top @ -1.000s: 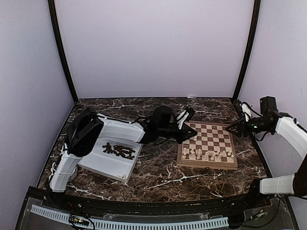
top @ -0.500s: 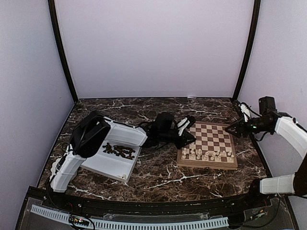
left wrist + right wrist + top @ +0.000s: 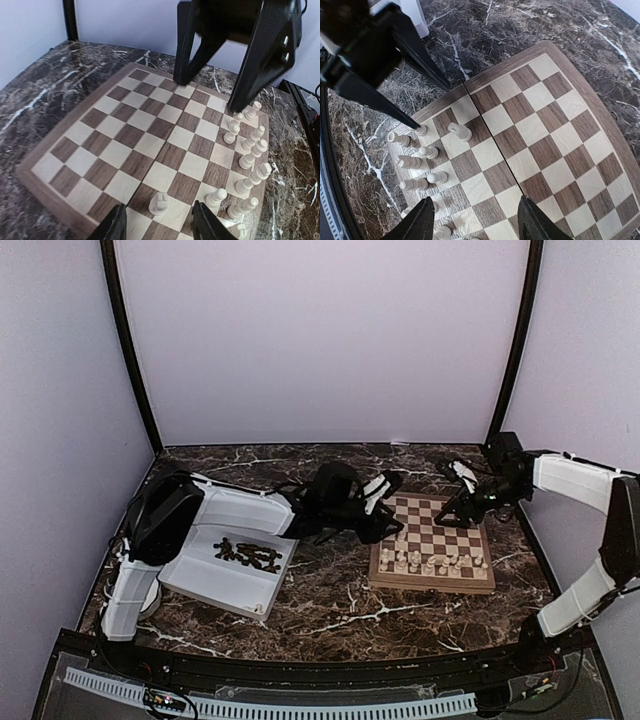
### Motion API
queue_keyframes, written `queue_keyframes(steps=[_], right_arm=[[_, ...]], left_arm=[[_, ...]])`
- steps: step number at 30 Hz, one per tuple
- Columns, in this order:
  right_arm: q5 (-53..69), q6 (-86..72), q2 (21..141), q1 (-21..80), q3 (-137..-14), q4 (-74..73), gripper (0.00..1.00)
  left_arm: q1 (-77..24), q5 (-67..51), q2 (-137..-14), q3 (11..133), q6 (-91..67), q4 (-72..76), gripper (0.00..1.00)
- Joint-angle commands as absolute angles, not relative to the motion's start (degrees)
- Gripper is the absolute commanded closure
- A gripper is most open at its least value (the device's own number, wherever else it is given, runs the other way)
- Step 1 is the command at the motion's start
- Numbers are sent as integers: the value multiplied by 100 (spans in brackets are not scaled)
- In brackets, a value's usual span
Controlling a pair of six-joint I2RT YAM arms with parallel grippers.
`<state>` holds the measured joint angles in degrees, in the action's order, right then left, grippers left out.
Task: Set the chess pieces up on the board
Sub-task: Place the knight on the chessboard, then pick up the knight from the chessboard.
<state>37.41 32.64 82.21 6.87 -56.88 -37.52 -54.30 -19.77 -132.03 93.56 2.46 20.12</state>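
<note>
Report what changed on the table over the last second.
The left gripper dipped toward the board's left edge and opened its fingers, leaving a cream piece standing free. The right gripper, open, swung in from the right to above the board's far side. The cream rows and the dark pieces in the tray stayed put.

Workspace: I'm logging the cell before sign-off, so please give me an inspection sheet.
Surface: dark marbled table.
Job's things: board right of centre; pale pieces in its two near rows; lone piece standing apart at its left side; dark pieces lying in the tray.
Clutter: round white object at the table's left front, partly behind the left arm.
Grippers: left gripper open, jaws either side of the lone piece, not touching; right gripper open, empty, over the board.
Cables: black cable looped by the left wrist.
Surroundings: pale walls, black posts.
</note>
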Motion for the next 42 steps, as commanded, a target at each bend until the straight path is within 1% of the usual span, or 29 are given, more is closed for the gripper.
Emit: queue_keyframes(steps=[1,2,3,6,8,15,21,23,24,29,31,33,38,42], right_arm=[[3315,3216,8877,1124,-6260,-3799,39],[3201,3232,9053,1216,-6399,-3854,38],[3126,3298,9211,1312,-6556,-3952,37],[3060,3506,9576,1554,-6927,-4139,37],[3125,3641,9784,1691,-7100,-4268,38],[2995,3775,10467,2100,-7629,-4497,42],[2926,3813,10764,2225,-7698,-4577,48],[2922,3801,10811,2239,-7705,-4588,54],[2948,3797,10838,2241,-7738,-4624,58],[3062,3806,10755,2250,-7821,-4807,88],[3003,3800,10599,2247,-7791,-4868,95],[2850,3776,10374,2241,-7690,-4868,98],[2336,3744,9532,2128,-7285,-4981,99],[2107,3665,8842,1764,-6827,-5064,100]], left_arm=[[-5464,-902,-11851,9142,367,1161,53],[-5456,-509,-11770,9022,248,763,53],[-5433,-364,-11556,8906,168,555,53],[-5397,-86,-10976,7954,-267,594,55],[-5389,104,-10595,7544,-455,525,55],[-5387,623,-9760,6916,-673,-134,55],[-5386,795,-9675,6908,-497,-320,55],[-5380,867,-9705,6915,-413,-358,55],[-5384,882,-9721,6916,-358,-366,55],[-5384,883,-9768,6931,-241,-353,55],[-5384,860,-9813,6961,-219,-364,55],[-5386,827,-9850,6981,-201,-364,55],[-5386,841,-9888,7058,-113,-381,55],[-5283,946,-9970,7211,-49,-512,55]])
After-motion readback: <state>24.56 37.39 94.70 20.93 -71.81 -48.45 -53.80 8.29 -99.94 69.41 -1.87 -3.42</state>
